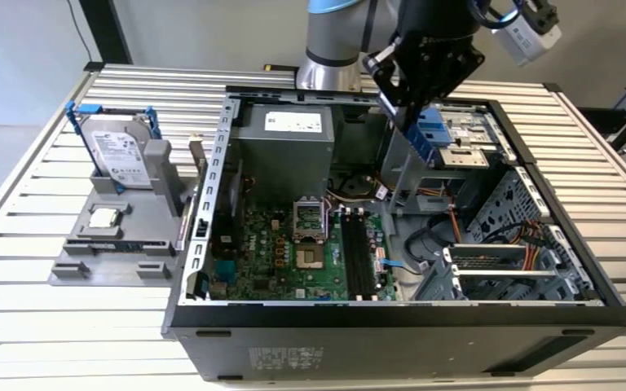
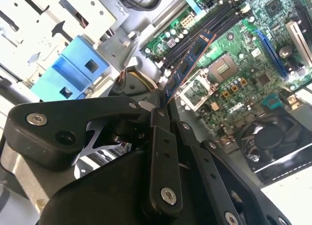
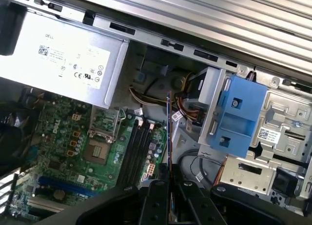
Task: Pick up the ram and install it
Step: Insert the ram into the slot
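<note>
The end effector (image 1: 406, 102) hangs over the back half of the open computer case (image 1: 400, 322), which lies on its side on the slatted table (image 1: 30, 326). Its fingers are pressed together on the ram (image 2: 192, 56). The thin stick juts out from between the fingertips towards the boards below, and the first wrist view shows it edge-on as a narrow line (image 3: 168, 132). It is held in the air, clear of the black memory slots (image 1: 359, 261) and not yet seated in them.

Inside the case the green motherboard (image 1: 280, 252) covers the floor, with the processor socket (image 1: 310, 259) just beside the slots. The grey power supply (image 1: 286, 142) fills the corner behind the motherboard. A blue drive caddy (image 1: 433, 134) sits in the metal bay on the exterior view's right.

On the exterior view's left, a grey holder (image 1: 144, 232) stands on the table just beside the case. It carries a silver hard drive (image 1: 117, 155) with blue rails, propped upright, and a small square processor chip (image 1: 103, 217) lying flat in front of it
</note>
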Motion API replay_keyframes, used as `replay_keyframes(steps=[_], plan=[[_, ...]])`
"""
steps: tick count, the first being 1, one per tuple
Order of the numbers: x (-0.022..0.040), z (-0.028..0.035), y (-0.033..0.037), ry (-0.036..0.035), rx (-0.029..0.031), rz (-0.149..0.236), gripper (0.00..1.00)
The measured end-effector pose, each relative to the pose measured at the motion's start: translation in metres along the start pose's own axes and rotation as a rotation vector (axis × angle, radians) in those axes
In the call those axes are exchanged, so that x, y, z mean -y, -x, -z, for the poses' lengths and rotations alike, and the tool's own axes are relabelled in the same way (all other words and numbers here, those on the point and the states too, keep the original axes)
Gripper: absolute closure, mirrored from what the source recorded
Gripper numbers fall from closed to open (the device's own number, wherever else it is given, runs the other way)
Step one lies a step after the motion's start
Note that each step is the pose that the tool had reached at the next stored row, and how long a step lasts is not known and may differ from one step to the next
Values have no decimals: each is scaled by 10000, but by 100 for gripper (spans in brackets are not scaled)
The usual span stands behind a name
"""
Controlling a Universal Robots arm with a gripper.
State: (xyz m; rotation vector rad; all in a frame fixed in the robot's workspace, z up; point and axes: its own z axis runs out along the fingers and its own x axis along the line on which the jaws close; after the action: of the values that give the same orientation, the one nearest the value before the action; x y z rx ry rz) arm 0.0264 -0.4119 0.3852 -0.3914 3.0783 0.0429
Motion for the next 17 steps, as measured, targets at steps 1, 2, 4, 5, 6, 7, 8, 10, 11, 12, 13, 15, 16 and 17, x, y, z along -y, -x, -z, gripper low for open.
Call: replay_keyframes(steps=[1,2,4,5,6,7,8,10,11,12,13,15,16,17], plan=[[0,0,0,-4,2,-103,100],[0,0,0,-6,3,-138,100],[0,0,0,-9,5,-212,100],[0,0,0,-11,6,-253,100],[0,0,0,-13,7,-294,100],[0,0,0,-14,8,-332,100],[0,0,0,-15,8,-369,100],[0,0,0,-17,9,-387,100],[0,0,0,-17,8,-388,100],[0,0,0,-17,9,-388,100],[0,0,0,-17,9,-389,100],[0,0,0,-17,9,-389,100],[0,0,0,-17,9,-389,100],[0,0,0,-17,9,-389,100]])
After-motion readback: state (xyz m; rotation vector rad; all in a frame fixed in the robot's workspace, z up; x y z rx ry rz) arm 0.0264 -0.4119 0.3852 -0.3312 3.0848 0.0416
